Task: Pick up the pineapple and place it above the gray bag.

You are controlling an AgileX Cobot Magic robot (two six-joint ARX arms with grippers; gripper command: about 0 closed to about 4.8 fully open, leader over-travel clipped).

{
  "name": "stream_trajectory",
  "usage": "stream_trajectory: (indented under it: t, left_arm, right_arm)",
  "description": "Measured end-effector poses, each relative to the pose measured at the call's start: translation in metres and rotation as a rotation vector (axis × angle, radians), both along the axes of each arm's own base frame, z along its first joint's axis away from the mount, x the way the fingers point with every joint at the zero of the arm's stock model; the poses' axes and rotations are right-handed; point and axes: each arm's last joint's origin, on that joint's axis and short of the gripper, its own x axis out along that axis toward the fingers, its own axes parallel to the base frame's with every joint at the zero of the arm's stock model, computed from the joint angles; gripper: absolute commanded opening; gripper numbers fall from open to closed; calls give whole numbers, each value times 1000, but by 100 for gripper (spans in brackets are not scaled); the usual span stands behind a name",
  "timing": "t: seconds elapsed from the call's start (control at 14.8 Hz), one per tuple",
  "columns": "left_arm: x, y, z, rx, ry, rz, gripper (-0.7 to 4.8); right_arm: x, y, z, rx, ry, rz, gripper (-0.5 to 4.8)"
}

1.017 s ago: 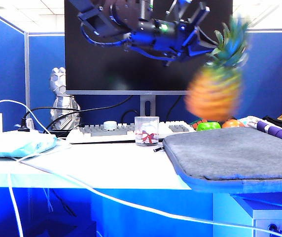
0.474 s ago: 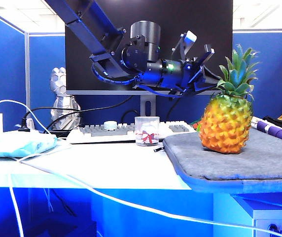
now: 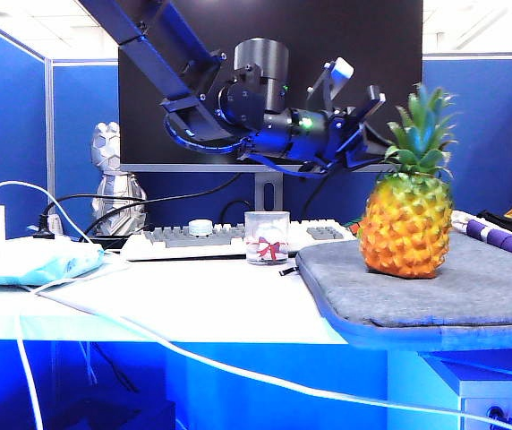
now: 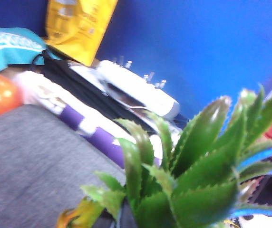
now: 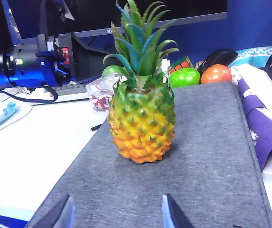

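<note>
The pineapple, orange-yellow with a green crown, stands upright on the gray bag at the table's right. My left gripper reaches in from the left at crown height and is shut on the crown leaves. In the left wrist view the leaves fill the lower right and a dark finger shows among them, with the gray bag below. In the right wrist view the pineapple stands mid-bag. My right gripper hangs open over the bag's near edge, with nothing between its fingers.
A small glass with a red bow and a keyboard sit in front of the monitor. A green fruit and an orange fruit lie behind the bag. A purple-white cloth lies along the bag's right side. A pale blue packet and white cables lie at the left.
The pineapple hung blurred in the air from my left gripper a second ago. It has come down onto the gray bag, and the left arm has lowered with it.
</note>
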Motion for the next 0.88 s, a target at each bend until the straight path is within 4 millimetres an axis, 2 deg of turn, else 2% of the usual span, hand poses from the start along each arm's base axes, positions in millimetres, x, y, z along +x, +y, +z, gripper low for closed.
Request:
stream_trajectory:
  t: [0.34, 0.88]
  left_arm:
    - [10, 13, -2, 18, 8, 64, -5]
    - [10, 14, -3, 29, 23, 5, -5]
  right_arm:
    - [0, -1, 0, 0, 0, -23, 253]
    - [0, -2, 1, 3, -12, -53, 253]
